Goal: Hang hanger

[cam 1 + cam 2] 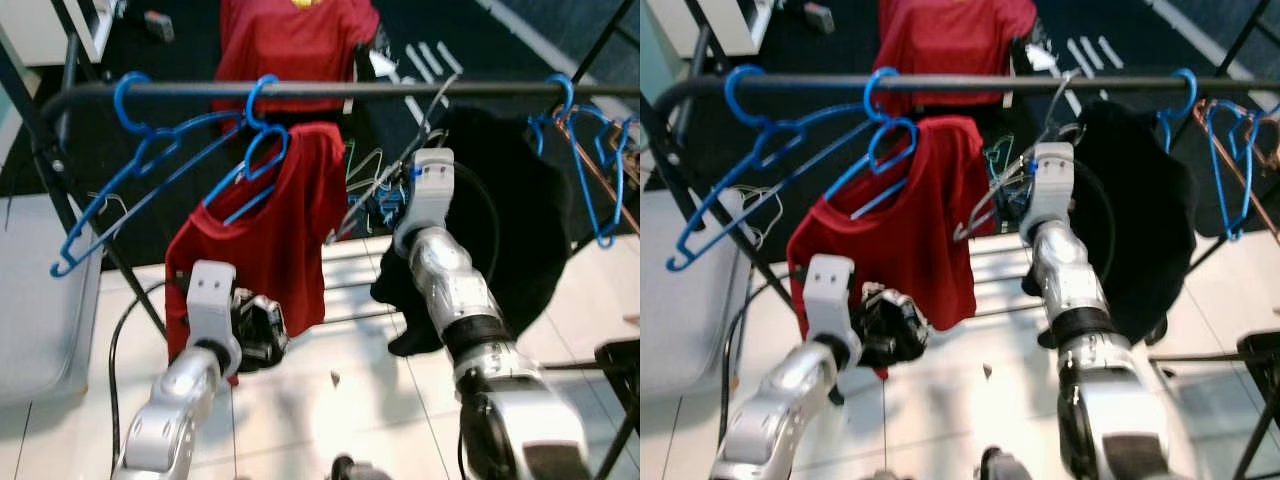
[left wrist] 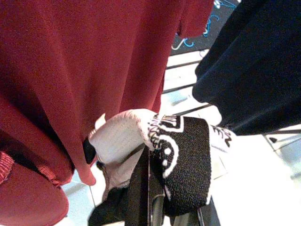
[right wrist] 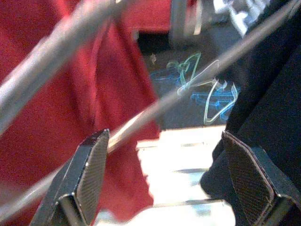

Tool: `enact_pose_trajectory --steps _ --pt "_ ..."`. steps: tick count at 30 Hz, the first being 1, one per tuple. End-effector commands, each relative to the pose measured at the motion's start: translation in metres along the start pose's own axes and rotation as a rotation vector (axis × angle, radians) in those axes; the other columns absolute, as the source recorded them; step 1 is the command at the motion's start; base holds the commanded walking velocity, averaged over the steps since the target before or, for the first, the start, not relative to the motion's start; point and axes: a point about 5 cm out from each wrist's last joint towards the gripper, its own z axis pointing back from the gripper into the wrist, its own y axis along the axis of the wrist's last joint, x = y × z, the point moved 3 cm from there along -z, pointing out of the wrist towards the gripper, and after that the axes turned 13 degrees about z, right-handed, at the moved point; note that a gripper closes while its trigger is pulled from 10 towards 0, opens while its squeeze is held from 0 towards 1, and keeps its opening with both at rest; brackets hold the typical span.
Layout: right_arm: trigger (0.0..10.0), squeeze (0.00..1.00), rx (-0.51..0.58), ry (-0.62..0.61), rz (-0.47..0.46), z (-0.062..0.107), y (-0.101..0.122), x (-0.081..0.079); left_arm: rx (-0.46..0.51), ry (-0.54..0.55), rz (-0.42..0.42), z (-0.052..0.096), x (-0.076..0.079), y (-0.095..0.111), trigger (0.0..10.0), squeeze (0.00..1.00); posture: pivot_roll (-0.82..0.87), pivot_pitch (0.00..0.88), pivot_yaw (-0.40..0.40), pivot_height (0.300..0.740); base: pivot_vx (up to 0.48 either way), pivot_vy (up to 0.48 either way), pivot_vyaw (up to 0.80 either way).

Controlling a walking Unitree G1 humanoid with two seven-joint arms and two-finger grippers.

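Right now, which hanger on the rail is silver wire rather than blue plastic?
The silver wire hanger at the right gripper, hooked between the red shirt and the black garment.

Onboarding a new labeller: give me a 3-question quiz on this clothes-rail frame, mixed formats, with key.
1. True or false: the right gripper has its fingers shut on the silver wire hanger.
2. Multiple choice: what does the left gripper hold? A) a blue hanger B) a black-and-white patterned cloth C) nothing
3. Fill in: the red shirt hangs from a ____ hanger on the black rail.

Key:
1. False: the fingers stand apart, with the hanger's wire running between them.
2. B: the black-and-white patterned cloth sits on its fingers.
3. Blue: the blue hanger.
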Motion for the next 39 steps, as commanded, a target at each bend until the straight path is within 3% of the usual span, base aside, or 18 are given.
enact_pose_trajectory --steps 1,6,7,12,20,23,29,30,31,33,34,39 --pt "10.0 0.00 0.024 -0.006 -0.001 0.006 0.007 0.003 -0.017 -0.037 0.027 0.003 0.010 -0.007 10.0 0.00 -0.11 0.226 -0.053 0.740 0.000 0.000 0.00" --pt "10.0 0.00 0.028 -0.048 0.001 0.017 0.005 0.010 -0.008 -0.058 0.028 -0.001 0.016 -0.003 10.0 0.00 -0.12 0.174 -0.039 0.740 0.000 0.000 0.00" --pt "10.0 0.00 0.057 -0.063 0.006 0.021 0.011 0.013 0.002 -0.071 0.027 -0.003 0.018 0.001 10.0 0.00 -0.12 0.138 -0.036 0.740 0.000 0.000 0.00" --pt "10.0 0.00 0.158 -0.084 0.035 0.030 0.047 0.022 0.034 -0.105 0.035 -0.009 0.026 0.012 10.0 0.00 -0.11 0.148 -0.019 0.740 0.000 0.000 0.00" --pt "10.0 0.00 0.181 -0.103 0.044 0.031 0.068 0.021 0.040 -0.241 0.000 -0.004 0.042 0.017 10.0 0.00 -0.11 0.152 -0.032 0.740 0.000 0.000 0.00" --pt "10.0 0.00 0.181 -0.102 -0.015 0.026 0.073 0.018 0.067 -0.173 0.054 -0.003 0.034 0.020 10.0 0.00 -0.10 0.136 -0.044 0.740 0.000 0.000 0.00" --pt "10.0 0.00 0.166 -0.102 -0.015 0.016 0.074 0.022 0.050 -0.105 0.036 -0.003 0.022 0.015 10.0 0.00 -0.09 0.126 -0.043 0.740 0.000 0.000 0.00" --pt "10.0 0.00 0.108 -0.073 -0.005 0.005 0.066 0.029 0.025 -0.059 0.018 -0.004 0.011 0.010 10.0 0.00 -0.09 0.107 -0.028 0.740 0.000 0.000 0.00" --pt "10.0 0.00 0.108 -0.073 -0.005 0.005 0.066 0.029 0.025 -0.059 0.018 -0.004 0.011 0.010 10.0 0.00 -0.09 0.107 -0.028 0.740 0.000 0.000 0.00" --pt "10.0 0.00 0.036 -0.059 0.016 -0.004 0.058 0.045 -0.003 -0.004 0.024 -0.006 0.000 0.006 10.0 0.00 -0.09 0.100 -0.015 0.740 0.000 0.000 0.00" --pt "10.0 0.00 0.025 -0.070 0.036 -0.006 0.058 0.054 -0.014 0.008 0.024 -0.006 -0.003 0.004 10.0 0.00 -0.09 0.100 -0.015 0.740 0.000 0.000 0.00" --pt "10.0 0.00 0.019 -0.073 0.080 -0.007 0.060 0.062 -0.020 0.010 0.025 -0.006 -0.005 0.003 10.0 0.00 -0.10 0.110 -0.004 0.740 0.000 0.000 0.00"
